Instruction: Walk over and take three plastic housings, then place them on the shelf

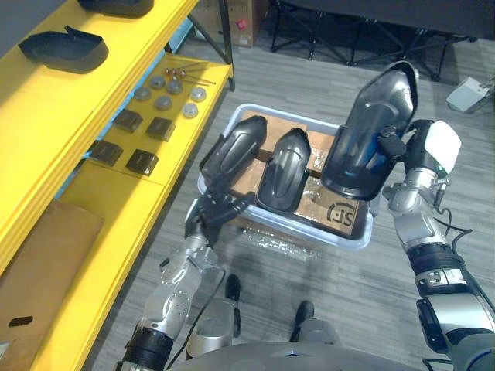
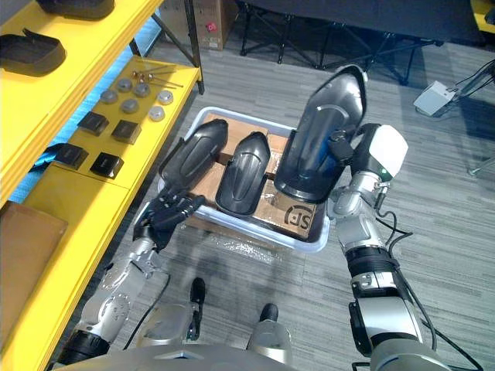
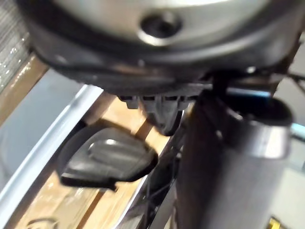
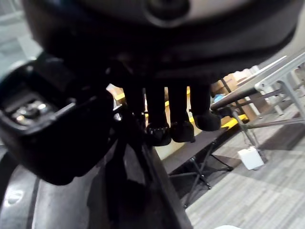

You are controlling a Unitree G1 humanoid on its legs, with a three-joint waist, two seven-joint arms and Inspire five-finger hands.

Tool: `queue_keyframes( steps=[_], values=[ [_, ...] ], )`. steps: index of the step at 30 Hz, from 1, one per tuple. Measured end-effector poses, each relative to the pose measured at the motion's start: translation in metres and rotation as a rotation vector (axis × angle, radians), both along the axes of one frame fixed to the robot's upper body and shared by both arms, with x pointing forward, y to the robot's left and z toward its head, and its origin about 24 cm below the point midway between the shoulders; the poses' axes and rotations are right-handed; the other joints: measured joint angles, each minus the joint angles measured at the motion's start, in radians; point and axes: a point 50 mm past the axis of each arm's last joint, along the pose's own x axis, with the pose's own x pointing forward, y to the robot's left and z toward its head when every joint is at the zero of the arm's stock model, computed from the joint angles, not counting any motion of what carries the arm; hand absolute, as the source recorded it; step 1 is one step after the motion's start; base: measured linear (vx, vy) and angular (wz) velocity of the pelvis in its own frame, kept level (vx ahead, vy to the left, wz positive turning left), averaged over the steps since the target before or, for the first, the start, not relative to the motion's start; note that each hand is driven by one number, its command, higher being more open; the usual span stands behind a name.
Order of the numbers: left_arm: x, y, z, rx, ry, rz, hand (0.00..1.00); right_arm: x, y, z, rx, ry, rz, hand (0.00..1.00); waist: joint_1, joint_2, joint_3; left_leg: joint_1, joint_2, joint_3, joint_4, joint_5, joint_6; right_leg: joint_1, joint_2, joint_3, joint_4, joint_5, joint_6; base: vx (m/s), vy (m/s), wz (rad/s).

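My right hand [image 1: 396,145] is shut on a long black plastic housing [image 1: 371,135], held upright above the right end of a pale blue bin [image 1: 325,232]. In the right wrist view its fingers [image 4: 177,121] curl over the housing's edge [image 4: 71,200]. Two more black housings lean in the bin, one on the left [image 1: 236,151] and one in the middle [image 1: 282,170], over cardboard. My left hand [image 2: 172,210] hovers open at the bin's near left corner, just below the left housing's lower end [image 3: 107,155]. Two more housings lie on the yellow shelf [image 1: 46,116].
The shelf runs along the left. Its lower level holds dark square blocks [image 1: 128,143], grey round discs [image 1: 166,93] and a cardboard sheet [image 1: 39,255]. Black folding stands [image 1: 348,39] stand beyond the bin. A white box [image 1: 468,93] lies on the grey floor at the far right.
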Motion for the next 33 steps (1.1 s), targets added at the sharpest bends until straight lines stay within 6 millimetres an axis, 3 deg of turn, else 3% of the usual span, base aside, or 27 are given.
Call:
queue_keyframes(
  steps=[4,7,14,26,27,33],
  values=[
    [0.008,-0.025,-0.006,0.077,0.045,-0.195,1.0,0.005,0.023,-0.004,-0.033,0.018,0.129,0.0,-0.014,-0.007,-0.023,0.029,0.002,0.023,-0.018,0.005,0.001,0.008,0.001,0.022,-0.003,0.008,-0.003,-0.03,0.019,-0.17],
    [0.019,-0.023,-0.014,0.12,0.089,-0.213,1.0,0.007,0.043,-0.012,-0.055,0.04,0.215,0.0,-0.033,-0.02,-0.041,0.04,0.007,0.042,-0.037,0.01,-0.001,0.004,0.005,0.039,-0.013,0.016,-0.007,-0.05,0.002,-0.23],
    [0.043,-0.017,0.002,0.179,0.03,-0.222,1.0,0.008,0.064,-0.019,-0.059,0.068,0.329,0.0,-0.042,-0.03,-0.049,0.057,0.018,0.061,-0.093,0.049,-0.005,-0.02,0.019,0.064,-0.017,0.03,-0.015,-0.05,-0.008,-0.09],
    [0.049,-0.033,0.01,0.038,0.063,-0.216,1.0,0.002,0.125,-0.036,-0.081,0.089,0.584,0.0,-0.042,-0.058,-0.069,0.063,0.016,0.072,-0.108,0.062,-0.003,-0.018,0.021,0.077,-0.037,0.044,-0.014,-0.01,0.002,-0.02],
    [0.048,-0.032,0.008,0.012,0.085,-0.198,0.0,0.001,0.13,-0.037,-0.076,0.091,0.595,0.0,-0.042,-0.062,-0.071,0.063,0.015,0.072,-0.109,0.062,-0.003,-0.018,0.021,0.077,-0.037,0.044,-0.014,0.0,0.0,0.0],
    [0.049,-0.03,-0.001,-0.025,0.177,-0.072,0.0,-0.006,0.15,-0.048,-0.029,0.101,0.637,0.0,-0.04,-0.074,-0.08,0.063,0.016,0.07,-0.109,0.062,-0.003,-0.018,0.022,0.076,-0.038,0.044,-0.014,0.0,0.0,0.0]
  ],
)
